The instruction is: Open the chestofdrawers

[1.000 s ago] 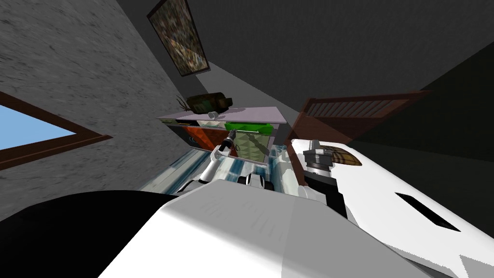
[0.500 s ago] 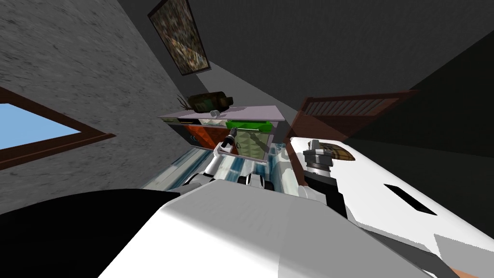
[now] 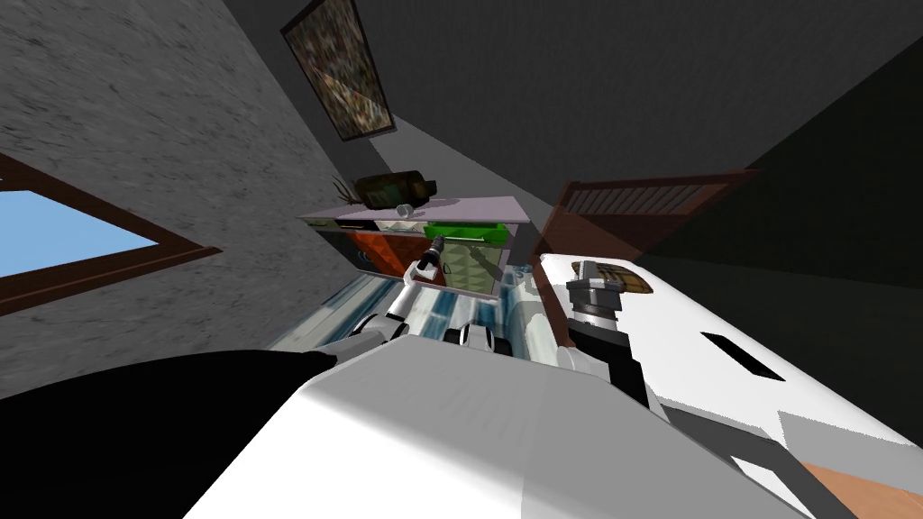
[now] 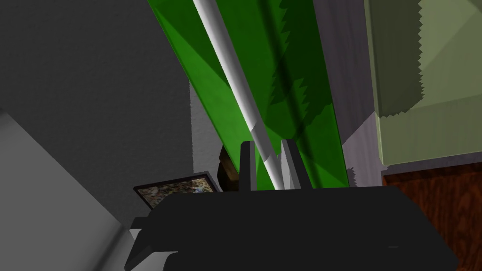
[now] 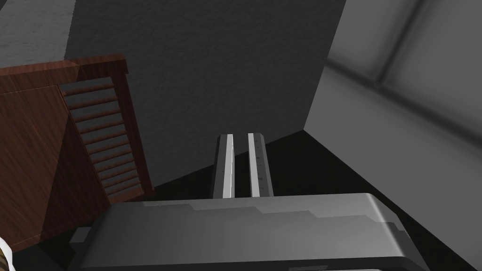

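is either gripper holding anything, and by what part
The left gripper is shut on the white bar handle of the green drawer, one finger on each side. The right gripper is slightly open and empty.

Left arm's stretched out forward, left hand (image 3: 435,245) clamped with both fingers (image 4: 247,164) pressed onto a thin white bar (image 4: 235,80). Right arm's held tucked by the chest, right hand (image 5: 241,164) slightly open.

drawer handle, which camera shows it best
Left wrist view: the white bar handle runs across the green drawer front, clamped by the left gripper. The head view shows the drawer small, its handle too small to tell. The right wrist view faces a wall.
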